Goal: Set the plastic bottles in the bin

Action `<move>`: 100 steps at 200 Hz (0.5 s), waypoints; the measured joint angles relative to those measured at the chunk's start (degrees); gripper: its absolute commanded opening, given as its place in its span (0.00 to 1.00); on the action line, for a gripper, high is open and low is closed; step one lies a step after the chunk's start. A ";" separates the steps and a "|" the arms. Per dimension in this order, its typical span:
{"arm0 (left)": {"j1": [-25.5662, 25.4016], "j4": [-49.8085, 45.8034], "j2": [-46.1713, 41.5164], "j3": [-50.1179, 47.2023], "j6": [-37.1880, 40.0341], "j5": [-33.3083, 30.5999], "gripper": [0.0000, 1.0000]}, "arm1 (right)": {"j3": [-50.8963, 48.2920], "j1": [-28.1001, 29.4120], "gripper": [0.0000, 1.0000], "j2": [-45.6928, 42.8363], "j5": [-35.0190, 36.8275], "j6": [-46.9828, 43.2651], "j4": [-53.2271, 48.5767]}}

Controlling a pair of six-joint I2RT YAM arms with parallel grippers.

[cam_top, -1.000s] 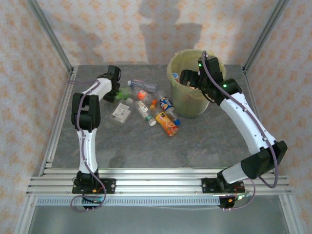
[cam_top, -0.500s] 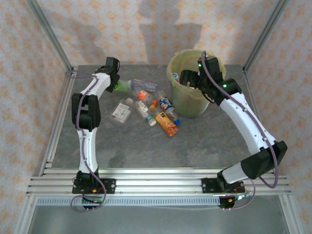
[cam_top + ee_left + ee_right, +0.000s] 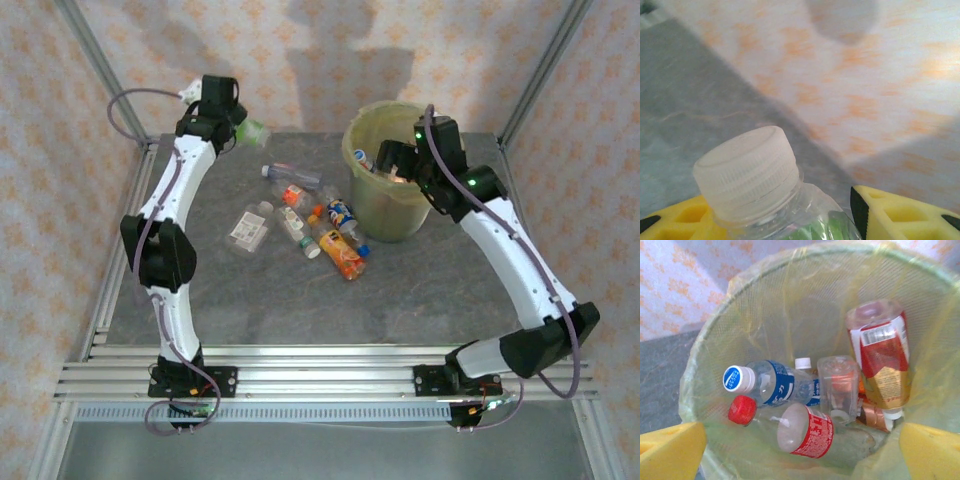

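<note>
Yellow left fingers [image 3: 900, 216] snug on bottle [image 3: 752, 175]

Grey tabletop [image 3: 400, 290] w/ floral walls [image 3: 480, 60] (shadows [image 3: 350, 65] on 'em).

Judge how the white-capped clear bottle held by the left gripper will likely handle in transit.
Probably light: the white-capped bottle looks thin-walled and clear. It may dent between the yellow fingers. Smooth and round, it could slip or swivel.
</note>
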 measured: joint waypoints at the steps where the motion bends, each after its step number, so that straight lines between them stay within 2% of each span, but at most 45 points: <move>1: -0.17 0.07 -0.13 0.13 0.17 -0.02 0.46 | 0.00 0.00 0.99 -0.11 0.04 0.02 0.00; 53: -11.58 4.76 -2.84 7.76 7.63 1.66 0.46 | -0.72 0.00 0.99 -7.78 6.62 0.83 -1.25; 100: -19.23 9.05 2.51 14.95 13.53 4.11 0.46 | -3.32 0.00 0.99 -10.27 9.99 1.68 -2.43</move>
